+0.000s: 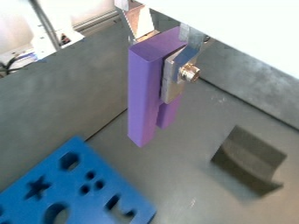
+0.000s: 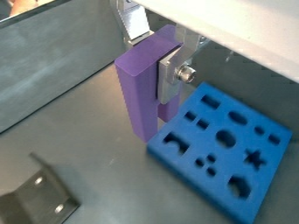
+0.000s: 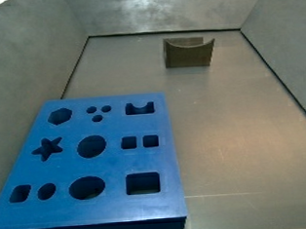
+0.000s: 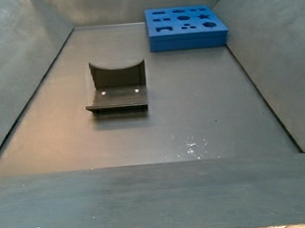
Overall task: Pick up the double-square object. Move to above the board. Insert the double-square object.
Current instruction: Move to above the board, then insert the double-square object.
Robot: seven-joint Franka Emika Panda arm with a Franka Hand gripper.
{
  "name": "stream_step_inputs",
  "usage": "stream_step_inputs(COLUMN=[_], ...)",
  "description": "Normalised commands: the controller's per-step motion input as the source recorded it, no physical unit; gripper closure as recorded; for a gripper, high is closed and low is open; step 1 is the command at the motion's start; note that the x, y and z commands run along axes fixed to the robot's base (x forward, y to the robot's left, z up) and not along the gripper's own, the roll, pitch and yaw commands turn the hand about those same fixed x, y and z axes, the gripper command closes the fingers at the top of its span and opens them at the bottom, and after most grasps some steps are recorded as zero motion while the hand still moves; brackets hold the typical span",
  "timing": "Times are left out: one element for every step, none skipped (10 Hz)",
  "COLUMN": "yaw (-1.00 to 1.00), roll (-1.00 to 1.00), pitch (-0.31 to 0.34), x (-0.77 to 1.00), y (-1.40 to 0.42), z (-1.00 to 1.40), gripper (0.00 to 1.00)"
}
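Observation:
The double-square object [image 1: 147, 87] is a long purple peg of two joined square prongs, hanging upright in both wrist views [image 2: 143, 87]. My gripper [image 1: 158, 48] is shut on its upper end, silver fingers pressed on either side [image 2: 158, 45]. The peg hangs above the grey floor beside the blue board [image 2: 222, 144], its lower end much higher than the board. The board's shaped cutouts show in both side views [image 3: 94, 164] [image 4: 185, 28]. Neither side view shows the gripper or the peg.
A dark U-shaped block with a base plate stands on the grey floor [image 3: 187, 51] [image 4: 116, 87], also seen in both wrist views [image 1: 249, 157] [image 2: 41, 201]. Grey tray walls [image 3: 59, 34] surround the floor.

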Motion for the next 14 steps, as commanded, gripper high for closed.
stream_step_inputs(yaw=[0.01,0.01,0.01,0.00,-1.00,-1.00,-1.00,-1.00,-1.00,-1.00,-1.00,-1.00,-0.87,-0.75], roll=[0.00,0.02,0.03,0.03,0.00,0.00,0.00,0.00,0.00,0.00,0.00,0.00,0.00,0.01], pitch=[0.122,0.139,0.134,0.125,-0.251,-0.249,-0.214,-0.209,-0.209,-0.209,-0.209,-0.186,0.000,0.000], x=[0.14,0.12,0.12,0.10,-0.05,-0.05,-0.04,-0.04,-0.04,-0.04,-0.04,-0.03,0.00,0.00], y=[-1.00,-0.66,-0.38,-0.26,0.00,0.00,0.00,0.00,0.00,0.00,0.00,0.00,-0.29,-0.49], z=[0.20,0.14,0.09,0.06,-0.76,-0.76,-0.74,-0.74,-0.74,-0.74,-0.74,-0.73,-0.43,-0.38], gripper=[1.00,1.00,1.00,1.00,1.00,1.00,1.00,1.00,1.00,1.00,1.00,1.00,1.00,1.00])
